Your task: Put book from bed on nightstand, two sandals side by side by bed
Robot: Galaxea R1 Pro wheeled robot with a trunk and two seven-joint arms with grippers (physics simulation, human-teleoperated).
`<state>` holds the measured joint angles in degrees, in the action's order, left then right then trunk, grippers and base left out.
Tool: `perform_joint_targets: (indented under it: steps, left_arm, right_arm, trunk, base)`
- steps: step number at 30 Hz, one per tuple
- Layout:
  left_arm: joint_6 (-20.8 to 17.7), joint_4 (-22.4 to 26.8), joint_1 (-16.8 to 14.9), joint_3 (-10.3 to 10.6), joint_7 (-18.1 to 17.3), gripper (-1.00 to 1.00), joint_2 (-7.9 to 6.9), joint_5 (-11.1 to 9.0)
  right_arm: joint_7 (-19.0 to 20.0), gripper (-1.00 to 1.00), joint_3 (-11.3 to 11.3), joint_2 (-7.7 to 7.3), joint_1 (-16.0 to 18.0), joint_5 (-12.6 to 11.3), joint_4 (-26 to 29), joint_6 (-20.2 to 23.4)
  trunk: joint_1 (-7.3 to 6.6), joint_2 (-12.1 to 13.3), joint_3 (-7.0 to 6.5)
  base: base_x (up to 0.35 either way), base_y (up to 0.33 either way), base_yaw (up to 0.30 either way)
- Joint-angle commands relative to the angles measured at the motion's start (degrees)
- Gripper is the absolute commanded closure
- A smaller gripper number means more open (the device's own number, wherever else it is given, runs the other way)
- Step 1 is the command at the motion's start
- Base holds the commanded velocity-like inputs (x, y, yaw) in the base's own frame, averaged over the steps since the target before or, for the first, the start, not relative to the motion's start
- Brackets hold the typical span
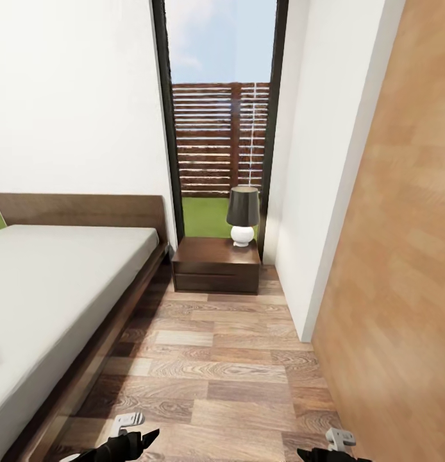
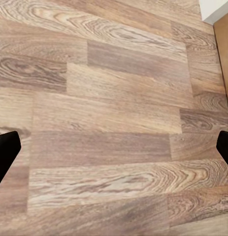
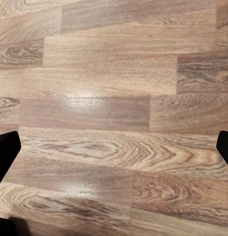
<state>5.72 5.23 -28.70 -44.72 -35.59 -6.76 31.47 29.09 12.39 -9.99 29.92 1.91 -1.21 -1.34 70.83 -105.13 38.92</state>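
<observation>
A narrow strip of bedroom seen from the robot's head, looking forward and down. On the left lies the bed point(image 1: 62, 282), a low dark brown wooden frame with a plain headboard and a smooth light-grey mattress. At the far left edge of the picture a small dark corner of some thing rests on the mattress; too little of it shows to tell what it is. Past the foot of the headboard, against the far wall, stands the nightstand point(image 1: 216, 264), a low dark brown cabinet just beside the bed frame. On its top, toward the right rear corner, sits a lamp point(image 1: 243, 215) with a round white base and a dark shade. Behind it a tall black-framed window point(image 1: 221, 115) shows a slatted wooden fence, grass and sky. A white wall and a light wood panel point(image 1: 402, 256) close the right side. The floor point(image 1: 216, 378) is brown wood plank. At the bottom edge, the left gripper point(image 1: 129, 431) and the right gripper point(image 1: 338, 443) hover above the planks. In each wrist view the two dark fingertips sit at opposite edges with bare floor between them, so both grippers are spread wide and hold nothing.
</observation>
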Motion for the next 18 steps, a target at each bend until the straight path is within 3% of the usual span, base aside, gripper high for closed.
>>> perform_joint_targets:
  steps: [1,18]
  left_arm:
    - [0.39,-0.03,-0.04,-0.37,-0.1,-1.0,-0.01,0.61]
    - [0.37,-0.02,-0.04,-0.37,-0.1,-1.0,-0.01,0.61]
  right_arm:
    - [0.18,-1.0,0.35,-0.03,0.06,0.2,-0.14,-0.14]
    - [0.18,-1.0,0.35,-0.03,0.05,0.2,-0.11,-0.15]
  trunk:
    - [-0.01,-0.03,0.13]
    - [-0.01,-0.03,1.47]
  base:
    - [0.0,0.0,0.0]
    - [0.0,0.0,0.0]
